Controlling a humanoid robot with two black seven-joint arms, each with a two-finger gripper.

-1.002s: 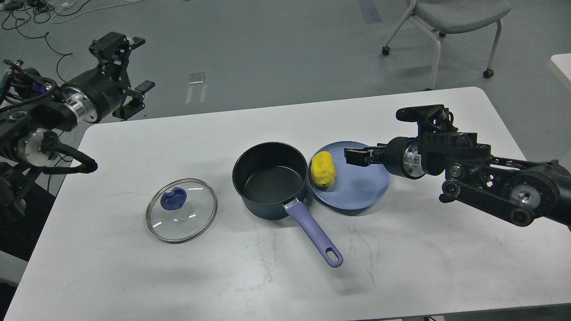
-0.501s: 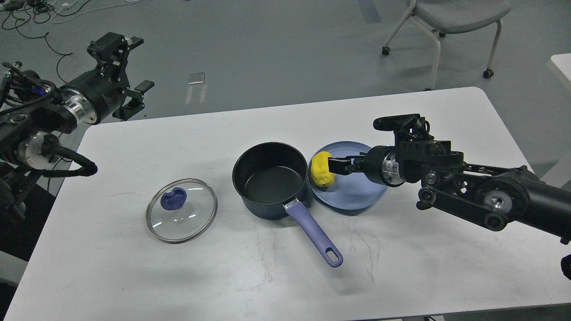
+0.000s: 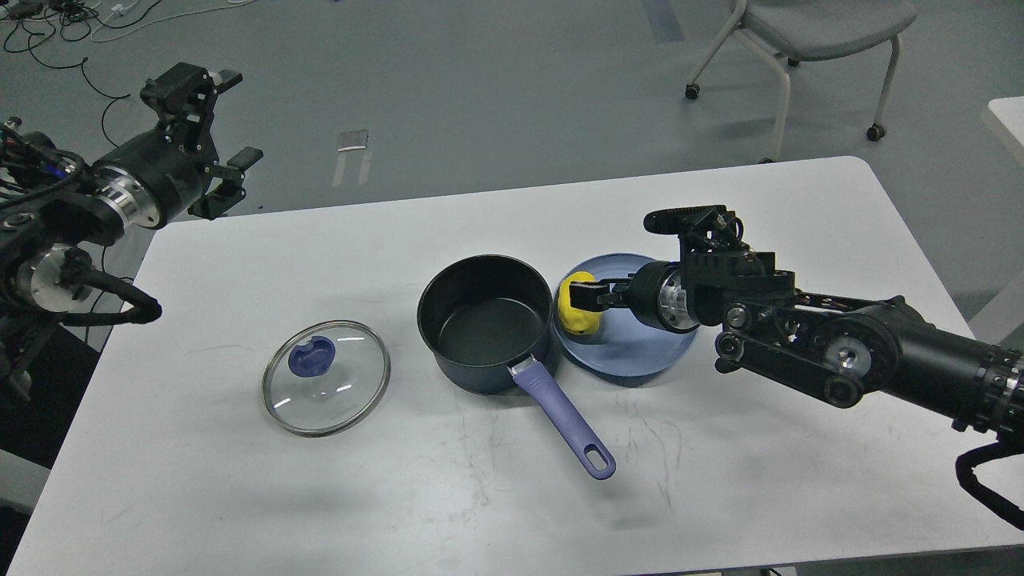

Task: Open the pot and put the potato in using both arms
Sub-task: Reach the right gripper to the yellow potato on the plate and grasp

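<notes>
The dark blue pot [image 3: 483,320] stands open at the table's middle, its purple handle [image 3: 564,420] pointing to the front right. Its glass lid [image 3: 326,376] with a blue knob lies flat to the left of it. The yellow potato [image 3: 578,314] lies on the left part of a blue plate [image 3: 640,344] just right of the pot. My right gripper [image 3: 582,294] reaches in from the right at the potato, with its fingers either side of it and a dark finger across the potato's upper part. My left gripper [image 3: 228,120] is open and empty, off the table's far left corner.
The white table [image 3: 720,480] has scuff marks in front of the pot. A grey wheeled chair [image 3: 808,32] stands on the floor behind the table at the right. Cables lie on the floor at the far left.
My right gripper has moved left across the plate and reached the potato. My left arm has drawn back a little to the left. The potato, pot and lid have not moved.
</notes>
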